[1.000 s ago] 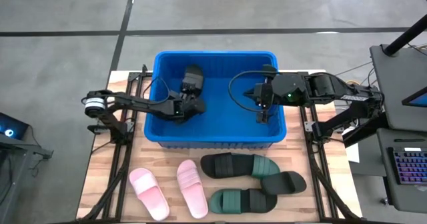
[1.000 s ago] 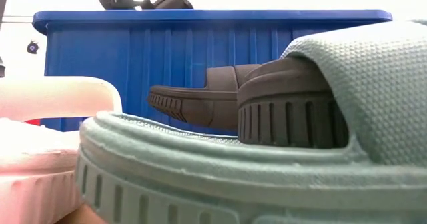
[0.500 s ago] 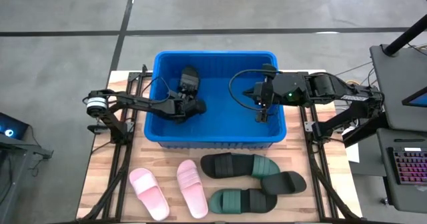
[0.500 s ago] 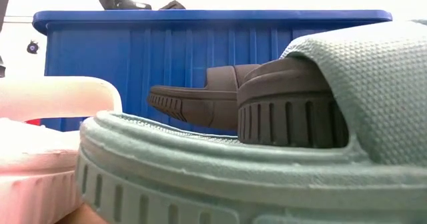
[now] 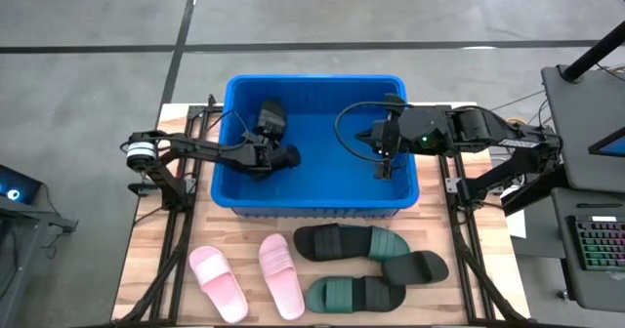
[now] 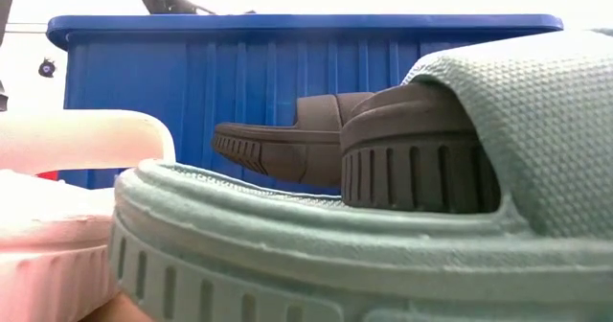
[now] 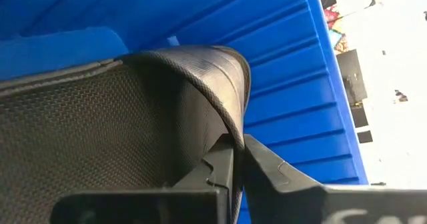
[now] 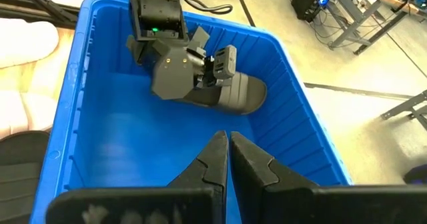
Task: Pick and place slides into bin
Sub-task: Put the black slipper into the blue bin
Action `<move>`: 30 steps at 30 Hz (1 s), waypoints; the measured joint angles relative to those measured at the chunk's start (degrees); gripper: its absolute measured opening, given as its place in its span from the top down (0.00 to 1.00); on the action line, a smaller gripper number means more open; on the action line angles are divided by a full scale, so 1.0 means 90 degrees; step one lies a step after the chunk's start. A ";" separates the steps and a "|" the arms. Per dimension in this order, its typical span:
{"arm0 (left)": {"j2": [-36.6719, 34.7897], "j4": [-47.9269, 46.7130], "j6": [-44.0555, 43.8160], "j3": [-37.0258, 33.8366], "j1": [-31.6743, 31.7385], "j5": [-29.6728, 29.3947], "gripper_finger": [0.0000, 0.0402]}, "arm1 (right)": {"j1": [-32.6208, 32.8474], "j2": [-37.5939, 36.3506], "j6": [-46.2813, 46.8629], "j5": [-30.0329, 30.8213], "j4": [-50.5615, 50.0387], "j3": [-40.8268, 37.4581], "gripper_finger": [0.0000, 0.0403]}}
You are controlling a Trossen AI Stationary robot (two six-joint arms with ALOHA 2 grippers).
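The blue bin [image 5: 312, 80] stands at the table's far middle. Inside it, at its left, my left gripper [image 5: 274, 141] is shut on a black slide [image 5: 270, 119], which the right wrist view shows low in the bin [image 8: 237, 94]. My right gripper [image 5: 385, 170] hangs shut and holding nothing over the bin's right part. On the table near the bin lie two pink slides [image 5: 217, 281] [image 5: 281, 275], three black slides [image 5: 342, 241] [image 5: 416, 266] and two dark green slides [image 5: 355, 294], soles down. My left gripper pinches the black slide's strap at its edge [image 7: 230, 134] between its two fingers [image 7: 217, 171]. The fingers come in about level from the bin's left side. The slide sits low inside the bin; whether it touches the bin's floor I cannot tell.
The bin's walls [image 8: 73, 117] close in both grippers. The low view is filled by a green slide [image 6: 287, 255] up close, with a black slide [image 6: 287, 145] and the bin's wall [image 6: 192, 82] behind it. Bare wood lies at the table's near left.
My left gripper has sunk lower into the bin, dropping below its rim in the low view, and has rolled. The black slide has gone with it, shifting a little toward the bin's left wall. My right gripper has kept still.
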 joint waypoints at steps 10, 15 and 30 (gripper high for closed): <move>-0.0001 -0.0349 0.0000 -0.0005 0.0120 0.0157 1.00 | 0.0002 -0.0002 0.0019 0.0000 -0.0005 0.0000 0.98; 0.0000 -0.0489 -0.0002 -0.0006 0.0125 0.0173 1.00 | 0.0002 -0.0002 0.0021 0.0000 -0.0005 0.0000 0.98; 0.0429 -0.0466 -0.0058 0.0010 0.0121 0.0374 1.00 | 0.0005 -0.0002 0.0068 -0.0002 -0.0032 -0.0002 0.98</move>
